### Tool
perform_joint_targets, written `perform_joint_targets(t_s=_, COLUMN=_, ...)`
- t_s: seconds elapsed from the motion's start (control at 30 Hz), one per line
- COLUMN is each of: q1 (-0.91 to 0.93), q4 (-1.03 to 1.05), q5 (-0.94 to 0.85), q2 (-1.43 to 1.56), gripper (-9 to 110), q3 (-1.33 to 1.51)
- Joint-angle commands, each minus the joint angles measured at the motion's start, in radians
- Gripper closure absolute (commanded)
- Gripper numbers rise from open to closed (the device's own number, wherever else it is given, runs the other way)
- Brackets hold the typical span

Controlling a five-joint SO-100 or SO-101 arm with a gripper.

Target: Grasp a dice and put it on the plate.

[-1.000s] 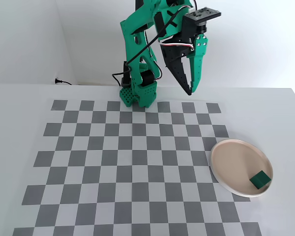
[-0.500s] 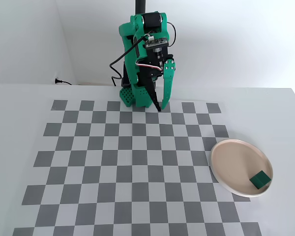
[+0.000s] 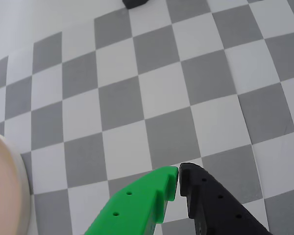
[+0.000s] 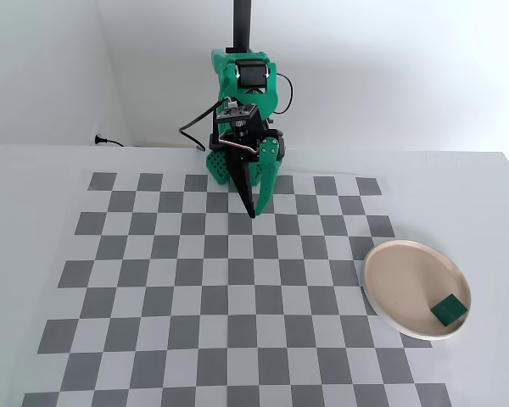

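Note:
In the fixed view the dark green dice [image 4: 448, 310] lies on the pale pink plate [image 4: 404, 281] near its front right rim. My gripper [image 4: 254, 213] points down over the back middle of the checkerboard, far left of the plate, shut with nothing between its fingers. In the wrist view the gripper [image 3: 179, 173] shows a green finger [image 3: 142, 205] and a black finger [image 3: 210, 205] with tips touching above the board. A strip of the plate [image 3: 2, 186] shows at the left edge. The dice is out of the wrist view.
The grey and white checkerboard [image 4: 195, 288] covers the white table. The arm's green base [image 4: 229, 165] stands at the board's back edge. A black cable plug [image 4: 102, 140] lies at the back left by the wall. A dark object [image 3: 136, 3] sits at the wrist view's top edge.
The arm has swung left from the back right and folded down over the board's back middle. The gripper now points down at a slant. The dice has stayed on the plate.

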Motion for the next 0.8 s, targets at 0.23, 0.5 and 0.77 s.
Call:
perform_joint_targets(t_s=0.23, q1=0.043, q4=-0.107, q5=0.120, q2=0.049, gripper=106, q3=0.091)
perform_joint_targets(t_s=0.5, q1=0.041, q4=-0.135, q5=0.189, q2=0.137, gripper=106, q3=0.206)
perform_joint_targets(t_s=0.77, q1=0.046, q4=-0.121, q5=0.221, q2=0.219, gripper=106, q3=0.288)
